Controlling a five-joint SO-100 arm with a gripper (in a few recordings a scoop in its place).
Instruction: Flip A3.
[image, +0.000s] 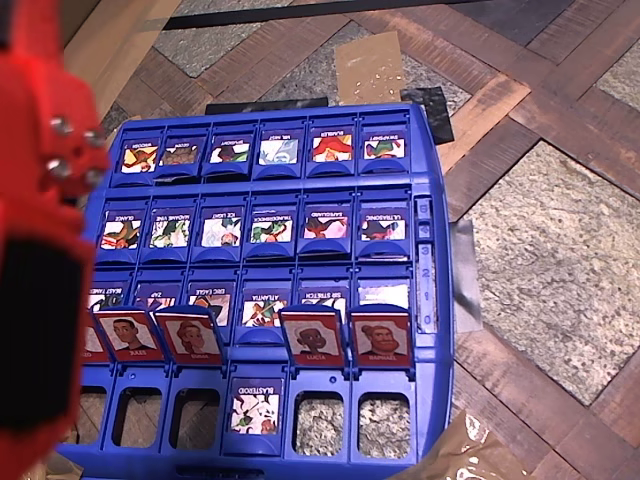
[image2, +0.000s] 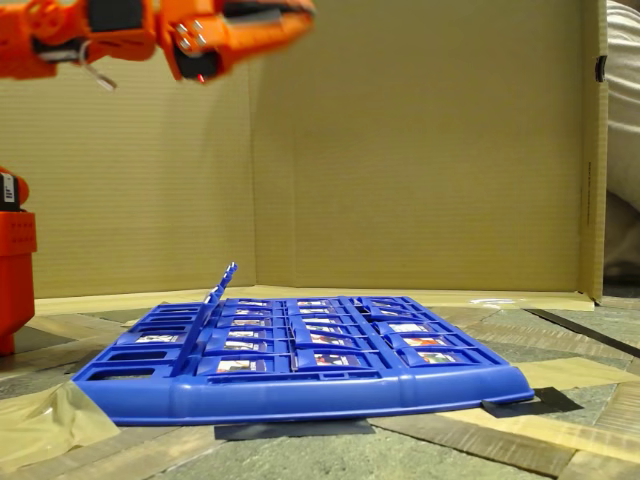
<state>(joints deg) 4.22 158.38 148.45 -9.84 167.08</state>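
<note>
A3 (image: 255, 405) lies flat in the nearest row of the blue game board (image: 432, 330), third slot from the left. Its blue side faces up, with a whitish picture captioned BLASTEROID. Red portrait tiles stand tilted up on both sides of it, among them LUCIA (image: 311, 337). In the fixed view my orange gripper (image2: 300, 12) hangs high above the board (image2: 300, 395), blurred, its fingers together with nothing between them. The orange arm (image: 40, 250) covers the left edge of the overhead view, clear of the tiles.
The other three rows of tiles lie flat with blue picture sides up. The raised red tiles (image2: 220, 285) stick up at the board's left in the fixed view. Cardboard walls (image2: 420, 150) stand behind, and the arm's orange base (image2: 15, 260) is at far left. Tape holds the board's corners.
</note>
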